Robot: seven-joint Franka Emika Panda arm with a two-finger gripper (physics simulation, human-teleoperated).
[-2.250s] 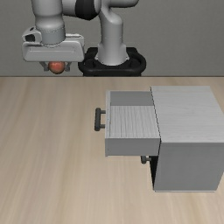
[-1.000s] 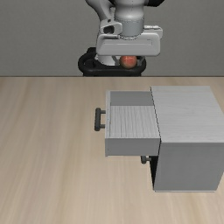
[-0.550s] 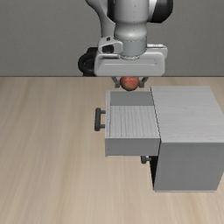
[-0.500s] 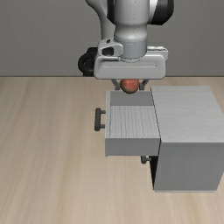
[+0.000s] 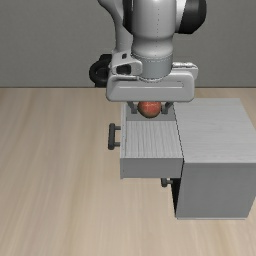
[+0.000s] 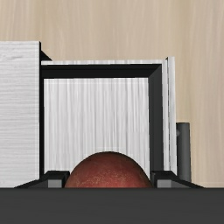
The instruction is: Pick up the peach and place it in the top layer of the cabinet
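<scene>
The two-finger gripper (image 5: 149,103) is clenched on the round, red-orange peach (image 5: 149,109), with one dark fingertip pressed to each side of the fruit. In the wrist view the peach (image 6: 107,171) shows as a smooth, slightly mottled dome between the flat dark fingertips (image 6: 54,178), its skin deep red shading to orange.

The peach hangs in the air directly above the pulled-out top drawer (image 5: 150,145) of the boxy grey cabinet (image 5: 212,140), over the end of the drawer nearest the arm's base. It touches neither the drawer's floor nor its walls.

The drawer is a shallow rectangular tray. Its floor (image 6: 101,118) is pale and finely ribbed with straight parallel lines, and it is framed by thin, darker grey walls. A slim dark bar handle (image 5: 113,136) stands off the drawer's front face, on the side away from the cabinet body; in the wrist view the handle (image 6: 183,153) is a plain dark grey strip just outside the drawer's front wall.

The cabinet has flat matte panels and square edges, and its top is finely lined. It stands on a light wooden tabletop (image 5: 50,170) with a faint lengthwise grain.
</scene>
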